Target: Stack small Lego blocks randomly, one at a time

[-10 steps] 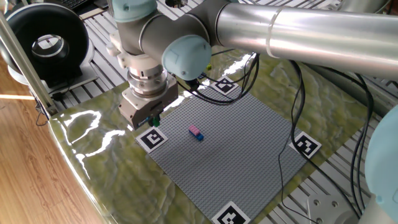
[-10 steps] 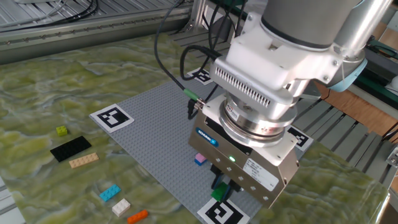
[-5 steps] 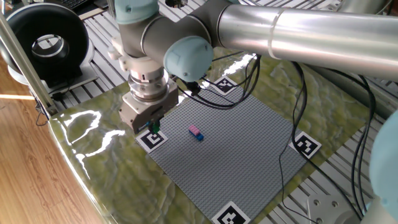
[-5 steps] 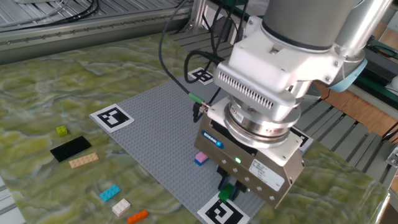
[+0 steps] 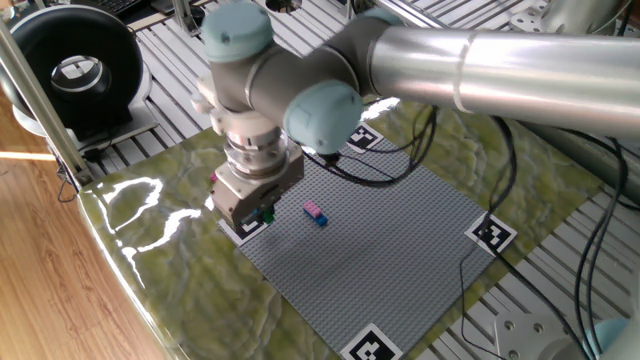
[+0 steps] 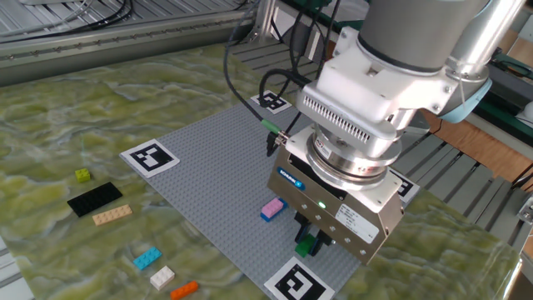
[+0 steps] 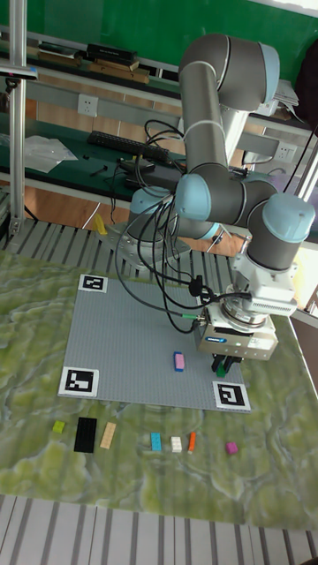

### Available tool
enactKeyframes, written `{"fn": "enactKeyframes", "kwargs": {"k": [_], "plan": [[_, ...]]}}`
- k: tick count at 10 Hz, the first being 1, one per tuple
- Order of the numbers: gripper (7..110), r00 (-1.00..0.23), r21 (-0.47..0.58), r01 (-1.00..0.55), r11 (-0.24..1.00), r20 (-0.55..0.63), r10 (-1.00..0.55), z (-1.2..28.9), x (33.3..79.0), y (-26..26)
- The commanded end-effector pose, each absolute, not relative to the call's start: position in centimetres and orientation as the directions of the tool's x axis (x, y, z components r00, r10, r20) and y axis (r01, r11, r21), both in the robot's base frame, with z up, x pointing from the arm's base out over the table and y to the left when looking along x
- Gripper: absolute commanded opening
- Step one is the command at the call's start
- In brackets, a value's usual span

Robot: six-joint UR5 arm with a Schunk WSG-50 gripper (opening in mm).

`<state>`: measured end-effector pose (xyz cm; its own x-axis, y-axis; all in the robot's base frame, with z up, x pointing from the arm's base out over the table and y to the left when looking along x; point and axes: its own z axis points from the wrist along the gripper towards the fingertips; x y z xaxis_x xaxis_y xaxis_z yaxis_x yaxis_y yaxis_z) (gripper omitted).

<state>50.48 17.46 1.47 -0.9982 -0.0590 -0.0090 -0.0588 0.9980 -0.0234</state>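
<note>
My gripper [image 6: 310, 243] is shut on a small green Lego block [image 6: 306, 246] and hangs just above the near corner of the grey baseplate [image 6: 208, 167]. The other fixed view shows the same gripper [image 5: 262, 214] with the green block [image 5: 266, 213] at its tips. A pink block on a blue one [image 6: 271, 208] stands on the plate a short way from the gripper. This stack [image 5: 315, 213] also appears in the tall view as the pink-on-blue stack [image 7: 178, 361], left of the gripper [image 7: 225, 365].
Loose pieces lie off the plate: a lime block [image 6: 82, 175], a black plate [image 6: 94, 198], a tan block [image 6: 112, 215], a cyan block [image 6: 147, 257], a white block [image 6: 161, 276], an orange block [image 6: 184, 289] and a magenta block [image 7: 231, 448]. A marker tag [image 6: 296, 283] sits below the gripper.
The gripper, still holding the green block, has shifted from over the corner marker tag toward the pink-on-blue stack. The stack and loose blocks have not moved.
</note>
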Motion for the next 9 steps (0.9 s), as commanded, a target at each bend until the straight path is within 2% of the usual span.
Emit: {"fn": "enactKeyframes", "kwargs": {"k": [1,9], "plan": [[7,-0.998,0.001,-0.05,0.999,-0.027,-0.05,0.7,50.0,17.8],[7,-0.999,-0.035,-0.039,0.999,0.013,-0.039,-0.3,47.3,16.1]]}}
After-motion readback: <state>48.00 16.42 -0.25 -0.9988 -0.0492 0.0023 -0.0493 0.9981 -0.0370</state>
